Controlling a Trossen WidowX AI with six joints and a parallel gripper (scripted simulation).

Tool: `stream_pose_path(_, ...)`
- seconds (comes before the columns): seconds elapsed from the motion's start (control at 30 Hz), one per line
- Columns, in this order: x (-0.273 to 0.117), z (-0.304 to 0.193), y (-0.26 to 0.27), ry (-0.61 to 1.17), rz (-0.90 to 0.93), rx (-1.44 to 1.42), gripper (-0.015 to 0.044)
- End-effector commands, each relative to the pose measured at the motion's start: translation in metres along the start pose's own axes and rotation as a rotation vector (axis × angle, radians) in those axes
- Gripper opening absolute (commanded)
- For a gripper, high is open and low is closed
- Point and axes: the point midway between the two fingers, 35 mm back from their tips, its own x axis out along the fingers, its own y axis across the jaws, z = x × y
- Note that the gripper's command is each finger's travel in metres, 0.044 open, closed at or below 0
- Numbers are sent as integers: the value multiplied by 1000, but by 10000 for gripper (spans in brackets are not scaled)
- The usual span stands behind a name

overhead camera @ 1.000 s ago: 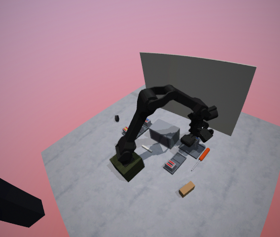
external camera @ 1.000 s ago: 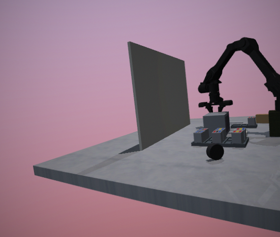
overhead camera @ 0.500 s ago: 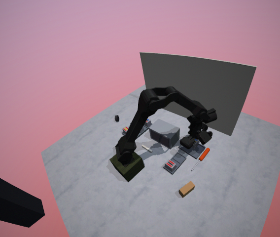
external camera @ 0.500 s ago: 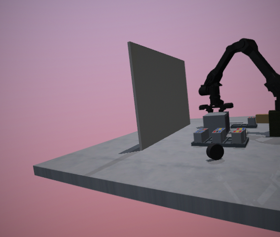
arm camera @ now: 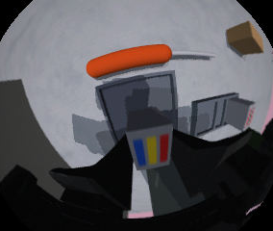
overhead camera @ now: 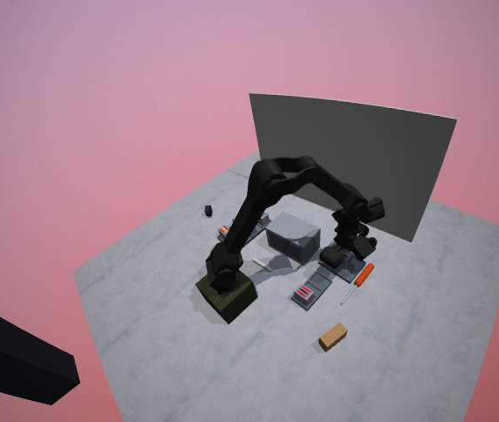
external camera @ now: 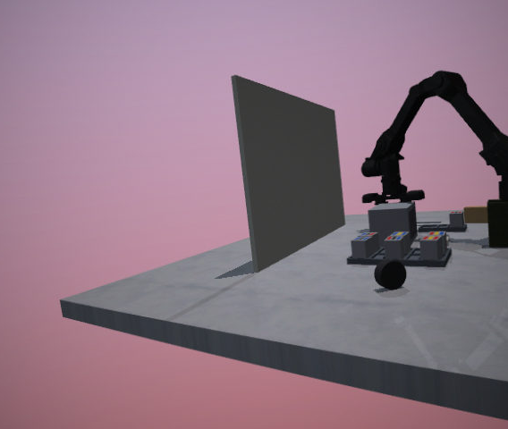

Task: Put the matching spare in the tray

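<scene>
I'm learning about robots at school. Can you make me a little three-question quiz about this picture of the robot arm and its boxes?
1. True or false: the jaws of the gripper hold a spare with blue, yellow and red stripes.
2. What lies just beyond the tray in the wrist view?
A. a black cylinder
B. an orange-handled screwdriver
C. a white stick
3. Fill in the missing word: the big grey panel stands ______ on the table.

Key
1. True. The jaws are shut on that striped spare, right above the tray.
2. B. The screwdriver lies on the table next to the tray.
3. Upright.
</scene>
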Motion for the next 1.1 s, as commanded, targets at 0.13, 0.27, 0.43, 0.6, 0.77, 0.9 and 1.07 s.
stream_pose_path(0.13, 0, 0, 0, 0, 1, 0, 184)
stream_pose_path(0.27, 0, 0, 0, 0, 1, 0, 289)
stream_pose_path(0.43, 0, 0, 0, 0, 1, 0, 420)
stream_pose_path(0.6, -44, 2, 4, 1, 0, -2, 440)
stream_pose_path(0.77, -108, -1, -1, 3, -2, -5, 440)
stream_pose_path(0.9, -108, -1, -1, 3, -2, -5, 440)
stream_pose_path(1.07, -109, 2, 2, -9, 22, -9, 440)
